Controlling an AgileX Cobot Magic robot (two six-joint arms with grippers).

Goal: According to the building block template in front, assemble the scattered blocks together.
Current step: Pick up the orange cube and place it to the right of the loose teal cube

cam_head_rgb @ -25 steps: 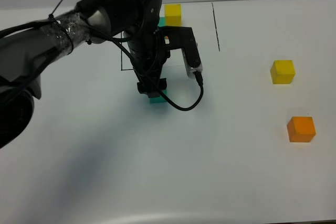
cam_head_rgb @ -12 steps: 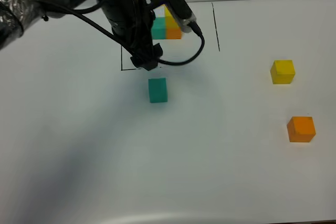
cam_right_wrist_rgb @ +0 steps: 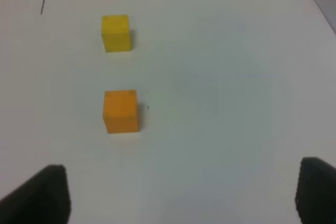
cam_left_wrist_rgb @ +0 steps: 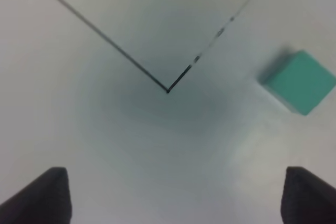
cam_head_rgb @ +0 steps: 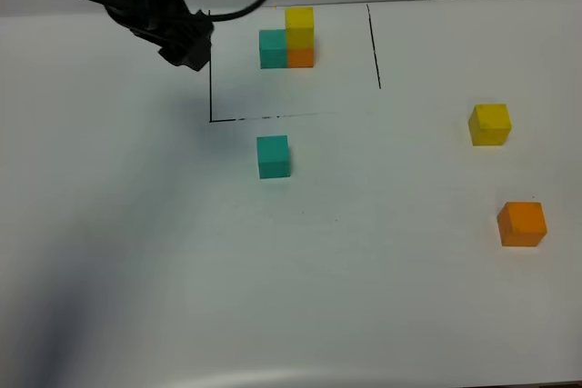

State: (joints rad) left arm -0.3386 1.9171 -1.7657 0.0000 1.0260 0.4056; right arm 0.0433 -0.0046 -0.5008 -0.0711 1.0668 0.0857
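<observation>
The building block template [cam_head_rgb: 286, 38] stands at the back inside thin black lines: a teal cube beside an orange one with a yellow one on top. Of the scattered blocks, the teal cube [cam_head_rgb: 273, 156] [cam_left_wrist_rgb: 299, 81] lies just outside the front line. The yellow cube [cam_head_rgb: 490, 124] [cam_right_wrist_rgb: 116, 33] and the orange cube [cam_head_rgb: 522, 223] [cam_right_wrist_rgb: 121, 110] lie far right. My left gripper [cam_head_rgb: 185, 46] [cam_left_wrist_rgb: 178, 198] hangs open and empty at the back left, above the line's corner, well clear of the teal cube. My right gripper [cam_right_wrist_rgb: 178, 192] is open and empty, short of the orange cube.
The black drawn lines [cam_head_rgb: 211, 88] form an open-backed frame around the template; its corner [cam_left_wrist_rgb: 167, 91] shows in the left wrist view. The white table [cam_head_rgb: 364, 297] runs to its front edge along the bottom of the high view. The right arm is outside the high view.
My left arm has risen off the teal cube and swung back to the far left. The teal cube stays on the table in front of the line. The other cubes have not moved.
</observation>
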